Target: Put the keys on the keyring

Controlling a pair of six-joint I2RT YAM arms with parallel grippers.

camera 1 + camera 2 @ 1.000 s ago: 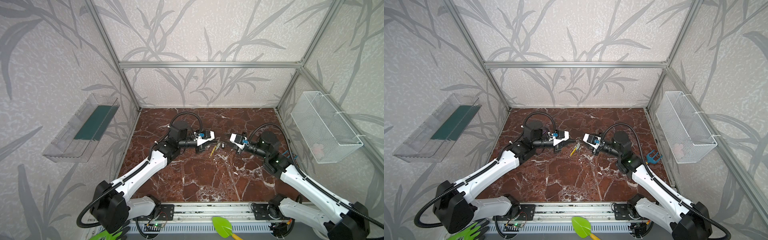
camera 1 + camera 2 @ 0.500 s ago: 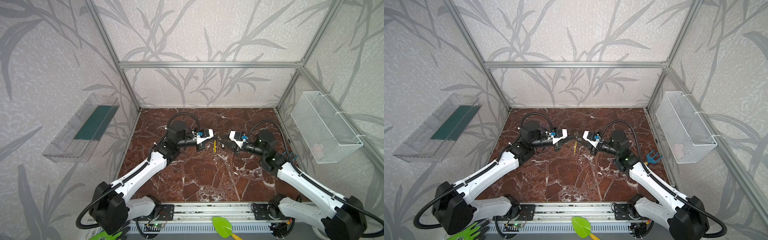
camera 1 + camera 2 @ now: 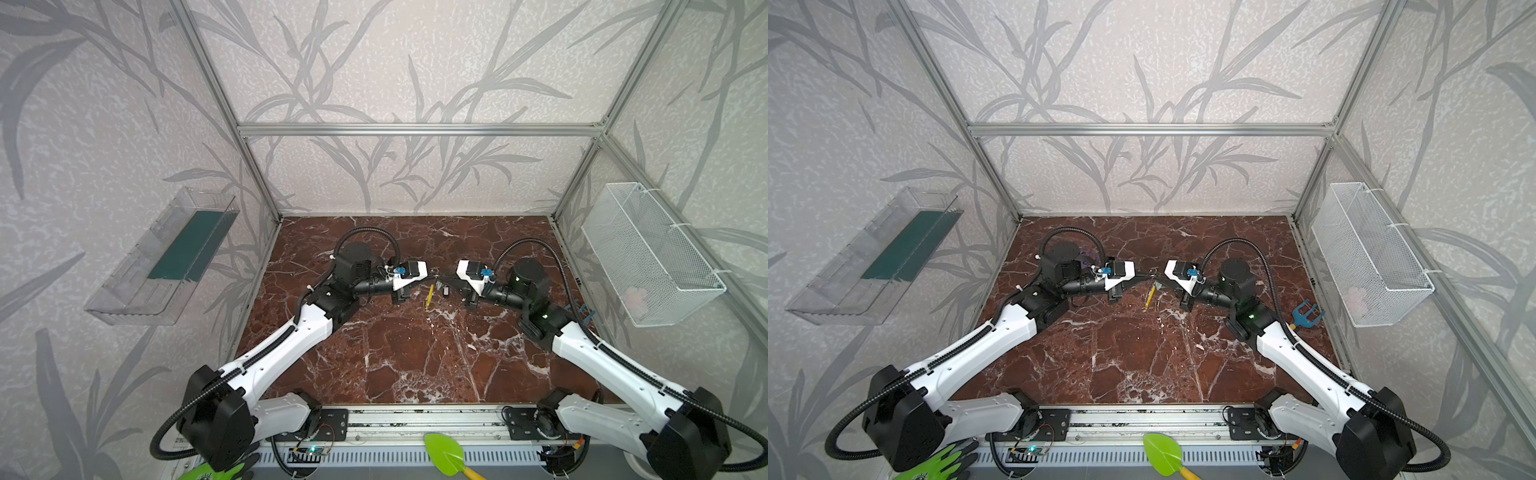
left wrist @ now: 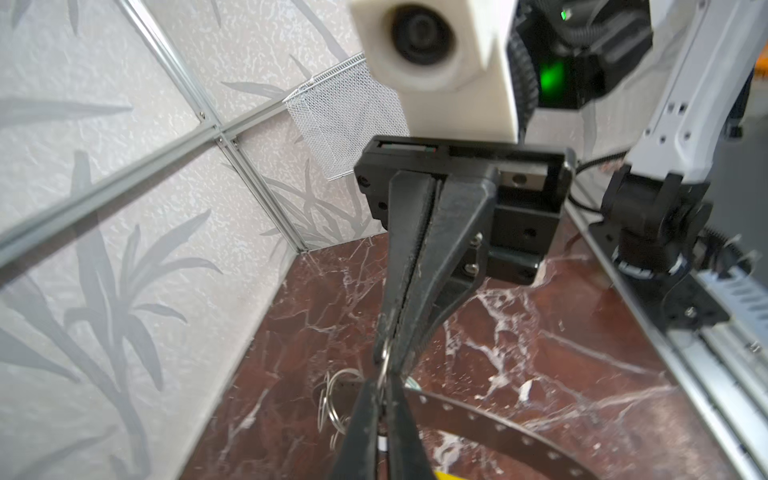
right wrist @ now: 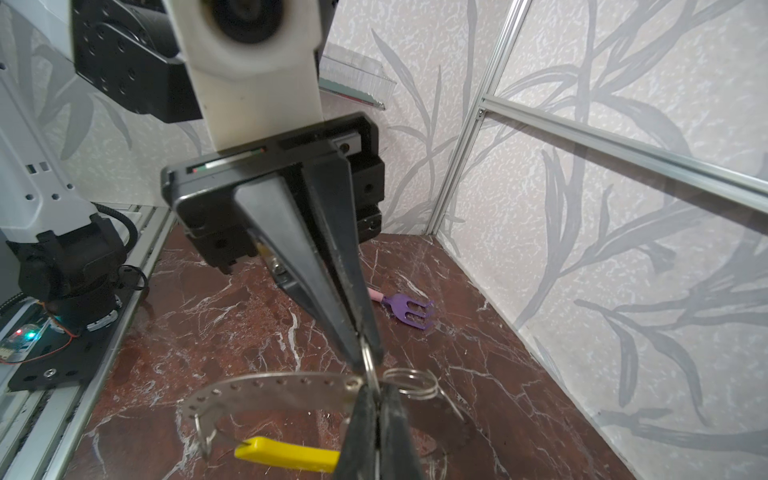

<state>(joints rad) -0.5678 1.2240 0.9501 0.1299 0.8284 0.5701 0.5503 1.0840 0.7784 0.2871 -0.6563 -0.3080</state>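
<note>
Right tool (image 4: 386, 353) has moved in, now clenched on small ring (image 5: 369, 368); left tool (image 5: 364, 352) grip unclear.

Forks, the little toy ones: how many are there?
2. A blue fork lies beside the right arm, near the mesh basket. A purple fork lies near the left arm, toward the back wall. More may hide behind the arms.

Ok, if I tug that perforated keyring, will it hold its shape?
Likely springy rather than rigid: the keyring is a thin, flat strip. It's held by a small ring, clear of the table, so it'll probably swing.
</note>
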